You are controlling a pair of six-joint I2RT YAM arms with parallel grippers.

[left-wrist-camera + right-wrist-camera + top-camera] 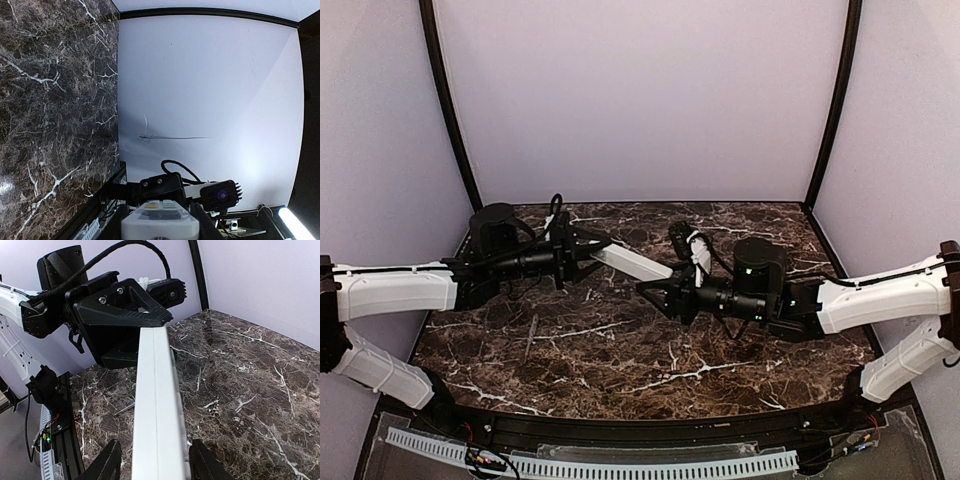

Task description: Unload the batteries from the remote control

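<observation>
The white remote control hangs in the air above the marble table, stretched between my two grippers. My left gripper is shut on its far-left end; the left wrist view shows the button side clamped between the fingers. My right gripper is open and straddles the other end. In the right wrist view the remote's narrow edge runs between the two fingertips, with a gap on the left side. No orange-copper batteries are visible; the battery recess is hidden.
A thin grey stick lies on the dark marble table at front left, and also shows in the right wrist view. Purple walls enclose the back and both sides. A black rail runs along the near edge.
</observation>
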